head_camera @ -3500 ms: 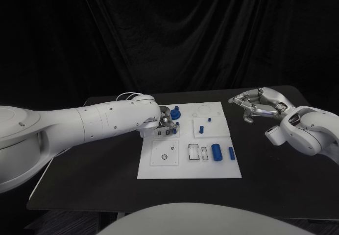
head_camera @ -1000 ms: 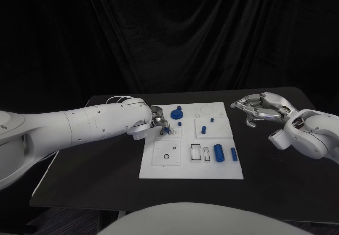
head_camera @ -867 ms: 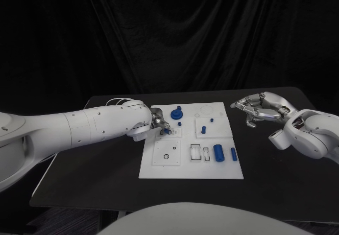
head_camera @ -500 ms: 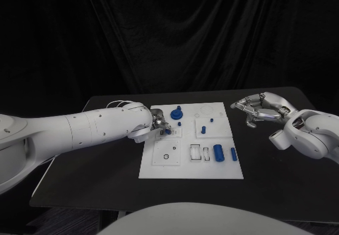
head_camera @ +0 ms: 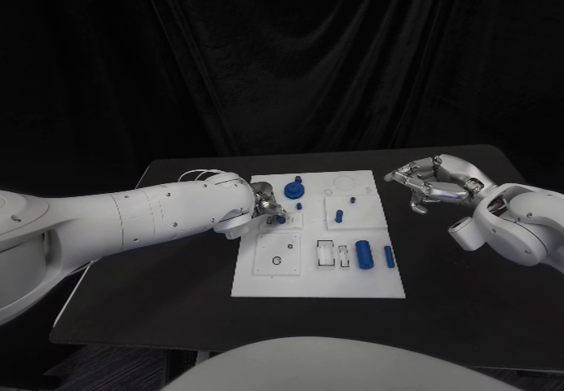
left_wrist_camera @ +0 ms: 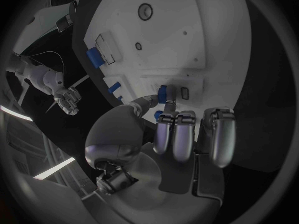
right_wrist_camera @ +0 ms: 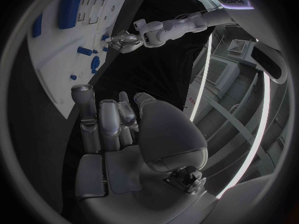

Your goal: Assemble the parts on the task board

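Note:
The white task board (head_camera: 308,277) lies in the middle of the black table. My left hand (head_camera: 261,202) hovers over the board's rear left corner and pinches a small blue part (head_camera: 279,217) between thumb and a finger. In the left wrist view that small blue part (left_wrist_camera: 163,93) sits just above the board (left_wrist_camera: 206,35), beside a small rectangular slot (left_wrist_camera: 185,92); the other fingers (left_wrist_camera: 181,134) are curled. My right hand (head_camera: 435,181) hangs off the board's right rear, fingers curled in, holding nothing.
On the board stand a tall blue piece (head_camera: 294,189) and a blue peg (head_camera: 337,216); a blue cylinder (head_camera: 363,254) and a thin blue bar (head_camera: 388,256) lie at its right front, beside rectangular slots (head_camera: 323,253). Bare black table surrounds the board.
Almost nothing has moved: the left hand stays over the board's rear left corner with the blue part, and the right hand holds still.

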### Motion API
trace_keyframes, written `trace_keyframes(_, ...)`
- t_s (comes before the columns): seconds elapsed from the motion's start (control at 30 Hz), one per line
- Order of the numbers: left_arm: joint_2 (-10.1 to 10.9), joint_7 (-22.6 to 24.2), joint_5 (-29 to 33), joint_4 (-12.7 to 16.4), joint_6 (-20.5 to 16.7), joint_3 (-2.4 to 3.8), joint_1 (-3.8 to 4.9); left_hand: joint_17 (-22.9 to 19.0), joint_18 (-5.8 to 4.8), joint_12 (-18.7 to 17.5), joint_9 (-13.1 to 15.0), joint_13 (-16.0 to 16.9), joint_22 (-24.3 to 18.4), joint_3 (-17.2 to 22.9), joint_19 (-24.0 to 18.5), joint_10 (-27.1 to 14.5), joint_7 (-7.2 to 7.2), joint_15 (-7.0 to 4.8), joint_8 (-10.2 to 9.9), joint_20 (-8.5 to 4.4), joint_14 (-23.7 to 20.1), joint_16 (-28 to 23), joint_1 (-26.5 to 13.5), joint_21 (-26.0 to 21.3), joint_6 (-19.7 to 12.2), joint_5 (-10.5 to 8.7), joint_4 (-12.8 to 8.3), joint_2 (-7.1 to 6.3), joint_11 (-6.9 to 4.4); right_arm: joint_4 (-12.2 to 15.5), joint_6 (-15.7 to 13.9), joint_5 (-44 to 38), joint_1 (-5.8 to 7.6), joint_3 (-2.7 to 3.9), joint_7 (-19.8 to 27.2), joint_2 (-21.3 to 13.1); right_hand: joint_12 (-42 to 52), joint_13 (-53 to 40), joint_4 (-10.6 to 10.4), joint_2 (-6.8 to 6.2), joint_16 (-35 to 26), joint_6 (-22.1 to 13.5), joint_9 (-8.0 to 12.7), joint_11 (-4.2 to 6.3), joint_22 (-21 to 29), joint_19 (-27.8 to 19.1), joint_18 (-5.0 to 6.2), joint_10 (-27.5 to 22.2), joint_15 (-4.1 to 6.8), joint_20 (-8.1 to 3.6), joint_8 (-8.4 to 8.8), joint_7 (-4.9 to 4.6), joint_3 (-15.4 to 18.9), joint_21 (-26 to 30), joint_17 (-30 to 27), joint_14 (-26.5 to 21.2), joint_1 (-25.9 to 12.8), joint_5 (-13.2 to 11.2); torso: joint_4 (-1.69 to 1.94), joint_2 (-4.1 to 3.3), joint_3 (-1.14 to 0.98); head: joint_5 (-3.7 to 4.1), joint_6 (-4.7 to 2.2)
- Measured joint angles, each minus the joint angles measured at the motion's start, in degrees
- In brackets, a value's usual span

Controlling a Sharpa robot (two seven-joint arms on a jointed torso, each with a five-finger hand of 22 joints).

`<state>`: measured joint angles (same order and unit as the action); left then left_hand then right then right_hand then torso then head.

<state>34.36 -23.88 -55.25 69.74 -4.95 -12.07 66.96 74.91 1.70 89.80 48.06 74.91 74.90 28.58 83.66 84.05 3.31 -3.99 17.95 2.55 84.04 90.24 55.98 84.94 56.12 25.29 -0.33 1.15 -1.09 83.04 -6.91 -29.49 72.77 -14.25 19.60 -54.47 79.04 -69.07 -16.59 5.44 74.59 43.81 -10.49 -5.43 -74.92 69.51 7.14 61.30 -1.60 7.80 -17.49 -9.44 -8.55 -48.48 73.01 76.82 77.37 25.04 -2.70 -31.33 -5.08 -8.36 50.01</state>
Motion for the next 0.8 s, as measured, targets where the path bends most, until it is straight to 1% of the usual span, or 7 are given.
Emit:
trace_keyframes(0.27, -0.08, 0.22, 0.01, -0.24, -0.08, 0.03, -0.1, 0.0, 0.0, 0.0, 0.02, 0.0, 0.0, 0.04, -0.02, 0.0, -0.14, 0.0, 0.0, -0.02, 0.0, 0.0, -0.3, 0.0, -0.15, -0.24, 0.04, 0.19, 0.0, 0.0, 0.2, 0.0, -0.02, 0.0, -0.27, -0.08, 0.0, 0.0, 0.0, 0.0, 0.0, 0.0, 0.0, 0.2, 0.0, 0.0, 0.0, -0.2, 0.0, 0.0, 0.0, 0.0, 0.0, 0.0, 0.0, 0.0, 0.0, 0.0, 0.07, 0.01, -0.01, 0.1, 0.0)
trace_keyframes(0.43, -0.08, 0.23, 0.01, -0.27, -0.05, 0.06, -0.11, 0.0, 0.0, 0.0, 0.49, 0.0, 0.0, 0.63, -0.21, 0.0, -0.14, 0.0, -0.99, -0.21, 0.0, 0.0, -0.89, -0.22, -0.15, -5.23, 0.01, 0.77, 0.0, -0.06, 0.32, 0.0, -0.04, 0.0, -0.51, -0.09, 0.0, 0.05, 0.0, 0.0, 0.0, 0.0, 0.05, 0.2, 0.01, 0.0, 0.0, -0.2, 0.0, 0.0, 0.0, 0.0, 0.0, 0.22, -0.07, 0.0, 0.0, 0.0, 0.06, 0.01, 0.01, -0.03, 0.0)
trace_keyframes(0.5, -0.07, 0.21, 0.01, -0.31, 0.01, 0.07, -0.13, 0.0, 0.0, 0.0, 0.54, 0.0, 0.0, -0.43, -0.21, 0.0, -0.37, 0.0, -1.56, -0.21, 0.0, 0.0, -1.87, -0.25, -0.33, -9.36, 1.07, 1.02, 0.0, -0.06, 0.39, 0.0, -0.04, 0.0, -0.64, -0.09, 0.0, 0.05, 0.0, 0.0, 0.0, 0.0, 0.05, 0.2, 0.01, 0.0, 0.0, -0.2, 0.0, 0.0, 0.0, 0.0, 0.0, 0.23, -0.07, 0.0, 0.0, 0.0, 0.04, 0.01, 0.02, -0.05, 0.0)
trace_keyframes(0.53, -0.07, 0.18, 0.0, -0.33, 0.05, 0.07, -0.21, 0.0, 0.0, 0.0, 0.61, 0.0, 0.0, -1.21, -0.21, 0.0, -0.6, 0.0, -1.94, -0.21, 0.0, 0.0, -2.12, -0.45, -0.34, -10.67, 1.69, 0.95, 0.0, -0.06, 0.42, 0.0, -0.04, 0.0, -0.7, -0.09, 0.0, 0.05, 0.0, 0.0, 0.0, 0.0, 0.05, 0.2, 0.01, 0.0, 0.0, -0.2, 0.0, 0.0, 0.0, 0.0, 0.0, 0.22, -0.07, 0.0, 0.0, 0.0, 0.03, 0.01, 0.02, -0.07, 0.0)
trace_keyframes(0.57, -0.07, 0.15, 0.0, -0.35, 0.09, 0.06, -0.29, 0.0, 0.0, 0.0, 0.74, 0.0, 0.0, -1.89, -0.21, 0.0, -0.82, 0.0, -2.05, -0.21, 0.0, 0.0, -2.35, -0.45, -0.24, -11.51, 2.03, 0.86, 0.0, -0.07, 0.45, 0.0, -0.04, 0.0, -0.77, -0.09, 0.0, 0.1, 0.0, 0.0, 0.0, -0.1, 0.05, 0.17, 0.01, 0.0, 0.0, -0.23, 0.0, 0.0, 0.0, -0.1, 0.0, 0.42, -0.12, 0.0, 0.0, 0.0, 0.03, 0.01, 0.02, -0.08, 0.0)
trace_keyframes(0.63, -0.07, 0.08, -0.01, -0.37, 0.22, 0.03, -0.34, 0.0, 0.0, 0.0, 0.68, 0.0, 0.0, -3.31, -0.21, 0.0, -0.23, 0.0, -2.93, -0.21, 0.0, 0.0, -3.23, -0.45, -0.22, -12.98, 3.13, 0.59, 0.0, -0.09, 0.55, 0.0, -0.05, 0.0, -0.93, -0.09, 0.0, 0.15, 0.0, 0.0, 0.0, -0.2, 0.05, -0.01, 0.01, 0.0, 0.0, -0.41, 0.0, 0.0, 0.0, -0.21, 0.0, 0.56, -0.16, 0.0, 0.0, 0.0, 0.03, 0.01, 0.02, -0.11, 0.0)
trace_keyframes(0.8, -0.07, 0.03, -0.02, -0.45, 0.59, 0.12, -0.35, 0.0, 0.0, 0.0, 0.59, 0.0, 0.05, -7.11, -0.43, -0.01, 0.37, 0.0, -4.91, 0.02, 0.0, 0.0, -5.05, -0.73, -0.4, -15.27, 5.83, -0.37, 0.41, -0.11, 0.82, 0.0, -0.05, 0.0, -1.32, -0.09, 0.0, 0.23, 0.0, 0.0, 0.0, -0.2, 0.05, -0.01, 0.01, 0.0, 0.0, -0.41, 0.0, 0.0, 0.0, -0.21, 0.0, 0.56, -0.23, 0.0, 0.0, 0.0, 0.02, 0.01, 0.02, -0.18, 0.0)
